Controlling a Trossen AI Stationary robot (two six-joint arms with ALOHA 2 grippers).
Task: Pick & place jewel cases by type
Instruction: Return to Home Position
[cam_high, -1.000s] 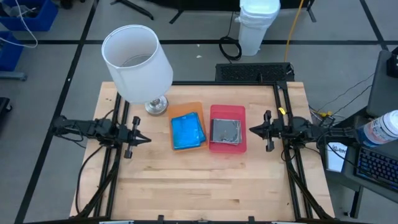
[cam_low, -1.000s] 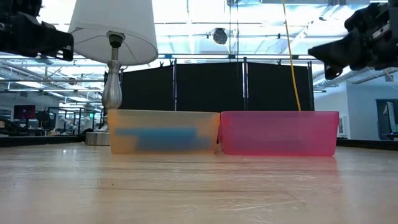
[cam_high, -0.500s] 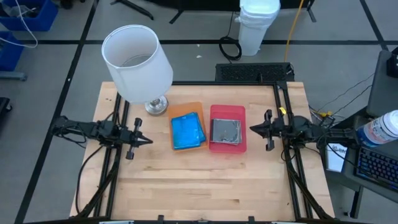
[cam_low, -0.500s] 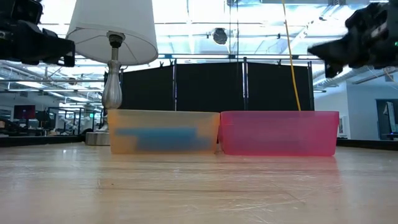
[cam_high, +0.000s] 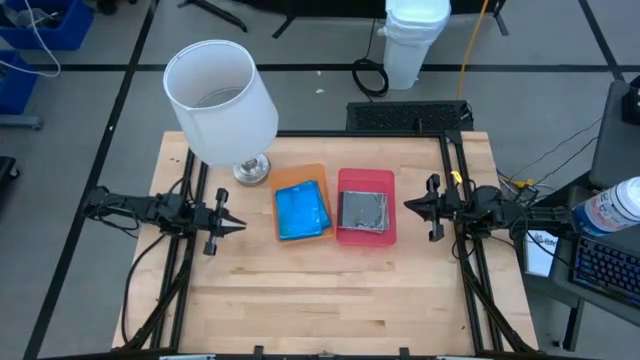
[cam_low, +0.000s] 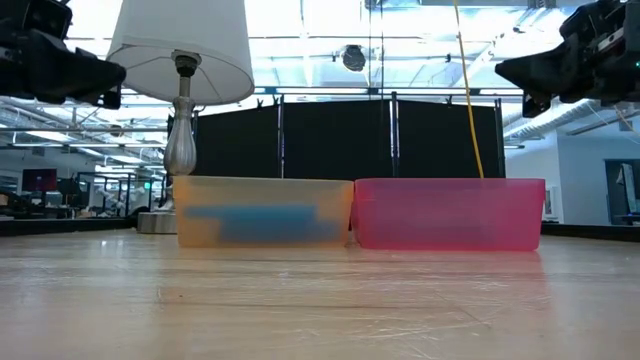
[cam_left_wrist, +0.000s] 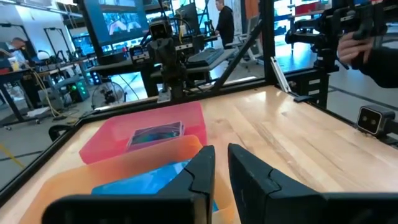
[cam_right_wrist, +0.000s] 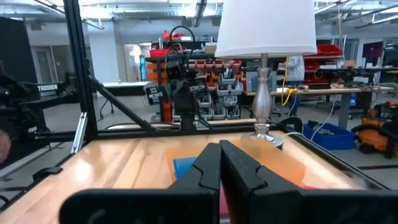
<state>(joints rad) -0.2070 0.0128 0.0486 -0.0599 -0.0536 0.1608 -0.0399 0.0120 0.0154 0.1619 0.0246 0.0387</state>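
Note:
Several translucent blue jewel cases (cam_high: 301, 210) lie stacked flat in the orange tray (cam_high: 316, 171); in the left wrist view they show as a blue slab (cam_left_wrist: 155, 180). Clear cases with dark insides (cam_high: 362, 210) lie flat in the red tray (cam_high: 364, 177), also seen as a dark case (cam_left_wrist: 155, 133) in the left wrist view. My left gripper (cam_high: 240, 225) hovers left of the orange tray, its fingers shut to a thin slit (cam_left_wrist: 221, 167). My right gripper (cam_high: 406, 207) hovers right of the red tray, shut (cam_right_wrist: 220, 155). Both are well above the table, left (cam_low: 120, 72) and right (cam_low: 500, 68), and hold nothing.
A white-shaded lamp (cam_high: 222, 100) stands on its metal base (cam_high: 252, 170) at the table's far left, just beyond the orange tray. The two trays (cam_low: 262, 212) (cam_low: 450, 214) sit side by side at mid-table. Bare wood (cam_high: 330, 290) stretches toward the near edge. Black frame rails run along both sides.
My left gripper has dipped slightly and edged toward the trays. My right gripper has barely moved. The cases and trays have stayed where they were.

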